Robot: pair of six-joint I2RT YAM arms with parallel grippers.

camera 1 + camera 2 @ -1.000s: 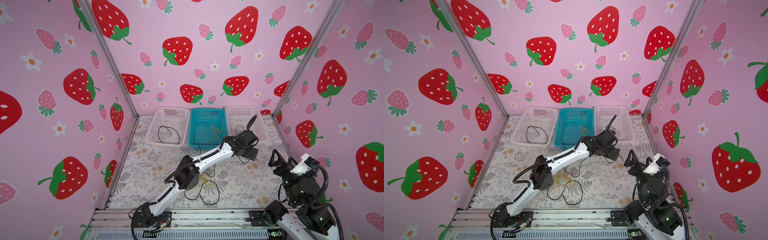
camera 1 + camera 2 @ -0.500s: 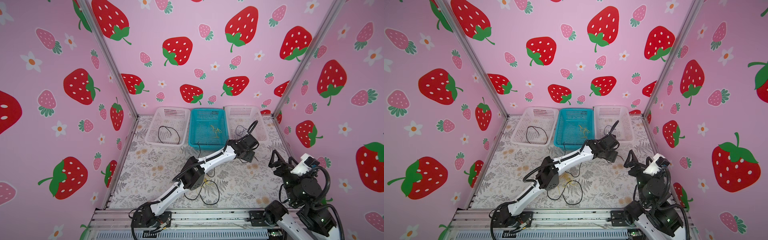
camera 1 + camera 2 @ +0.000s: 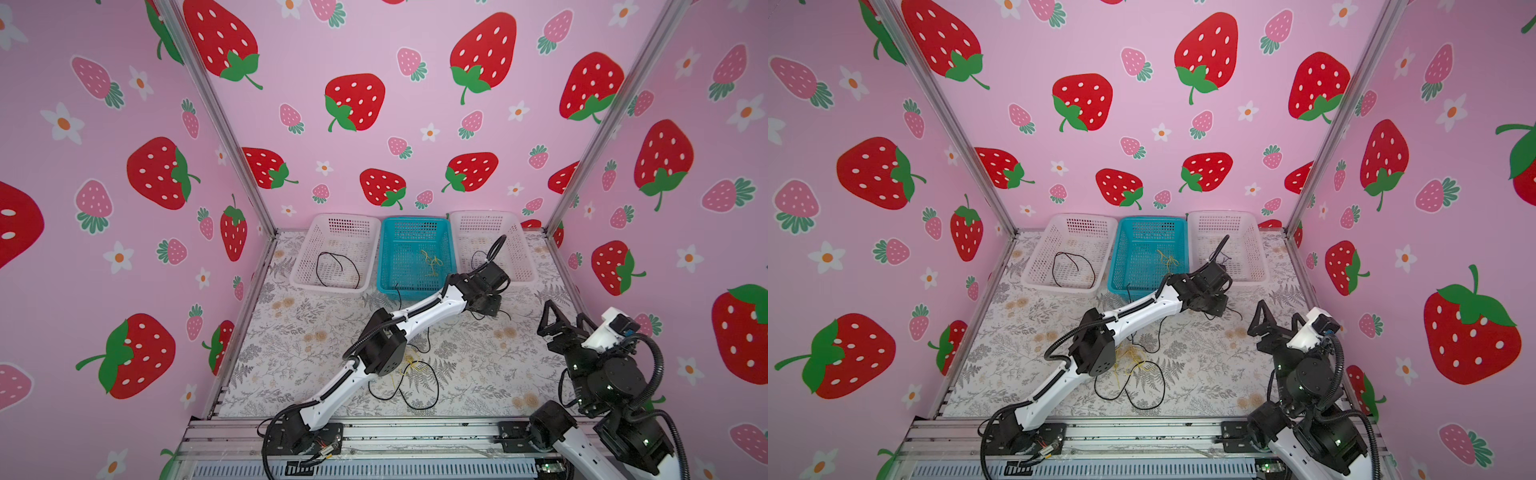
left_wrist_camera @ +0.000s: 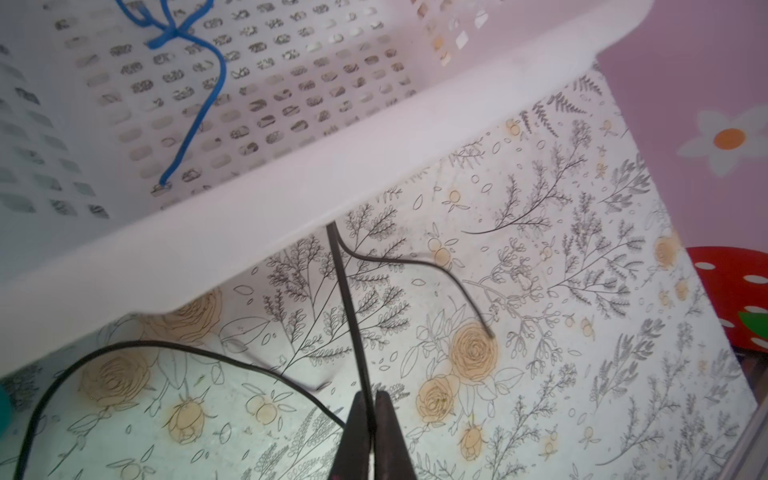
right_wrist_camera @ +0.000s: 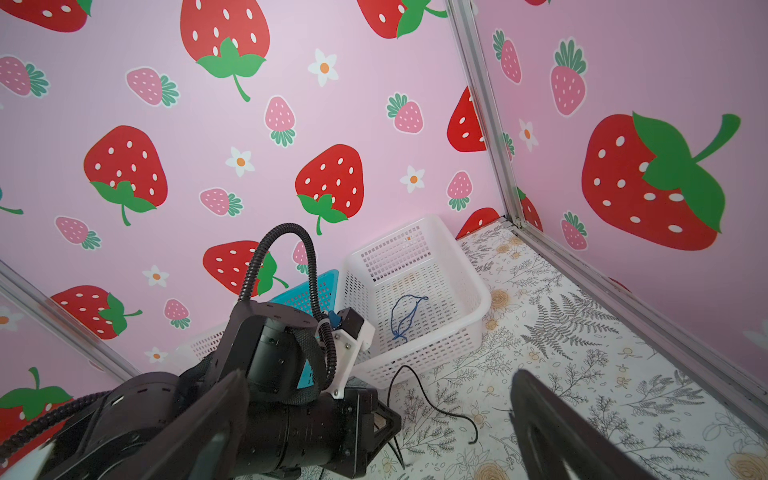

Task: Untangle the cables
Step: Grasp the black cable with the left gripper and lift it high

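The left gripper has its fingers pinched tight on a thin black cable. The right gripper holds nothing, its fingers spread wide, well apart from the left pair. Under both lies one floral table cover.

Three baskets line its far edge. A white basket has its rim just ahead of the left fingertips, a teal basket sits beside it, and a second white basket is farthest from them. Each holds one cable:
- the nearest has a blue cable, knotted near one end;
- the teal one has a crinkled yellow cable;
- the farthest has a black loop.

The pinched cable runs from the tips to the near rim, where it bends aside and ends loose on the cover. Well behind the left fingers a tangle of black and yellow strands lies on the cover, partly under the left arm. Its strands cannot be counted. In both top views the left fingertips are hidden beneath their own wrist.
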